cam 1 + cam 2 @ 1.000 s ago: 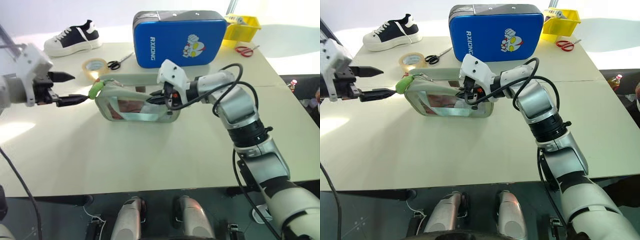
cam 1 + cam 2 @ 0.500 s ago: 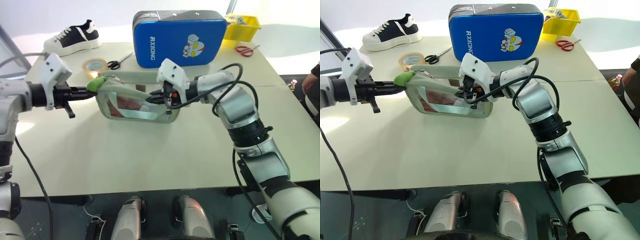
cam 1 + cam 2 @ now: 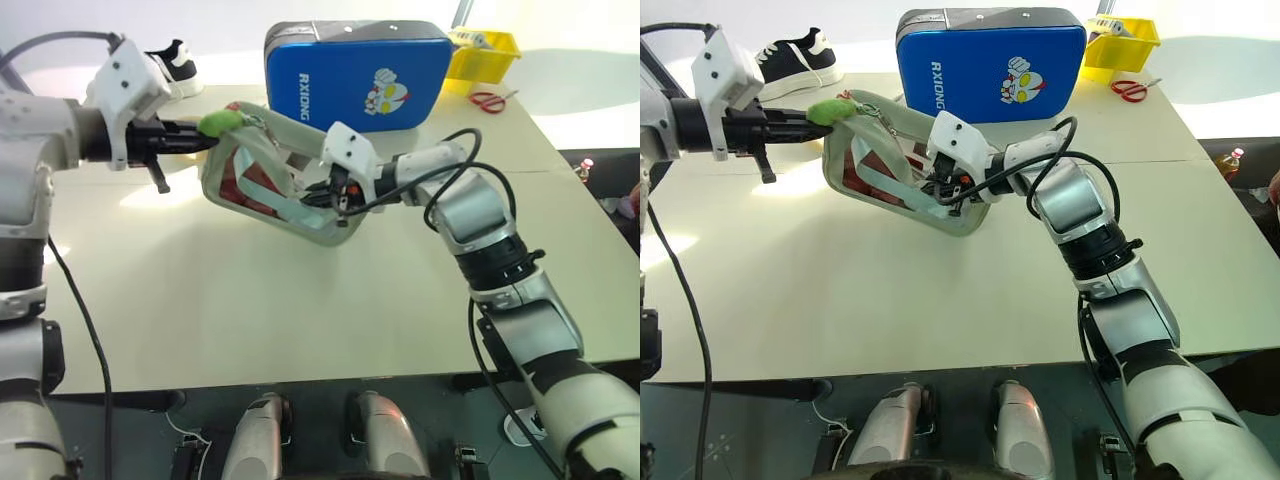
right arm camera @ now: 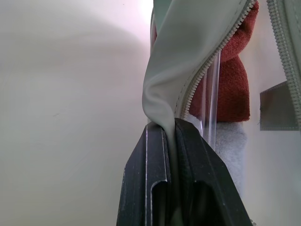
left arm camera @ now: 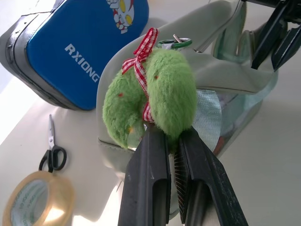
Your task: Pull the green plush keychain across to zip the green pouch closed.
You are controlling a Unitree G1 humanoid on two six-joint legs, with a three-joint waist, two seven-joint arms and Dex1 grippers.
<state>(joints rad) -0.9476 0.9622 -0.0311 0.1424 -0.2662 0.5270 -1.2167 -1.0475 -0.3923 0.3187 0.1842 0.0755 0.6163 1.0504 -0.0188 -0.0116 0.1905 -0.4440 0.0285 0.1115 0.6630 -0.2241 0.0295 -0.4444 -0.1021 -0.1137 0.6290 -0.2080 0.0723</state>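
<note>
L gripper (image 5: 171,141): clamped on keychain (image 5: 153,94) – pouch end lifted
R gripper (image 4: 171,129): pinched on pouch (image 3: 290,190) edge

A wide cream table (image 3: 250,310) filled most of the room in view, with a seam crossing its right part. Strong light made a bright patch on its left side. Below its near edge, a dark grey floor (image 3: 130,440) was visible.
</note>
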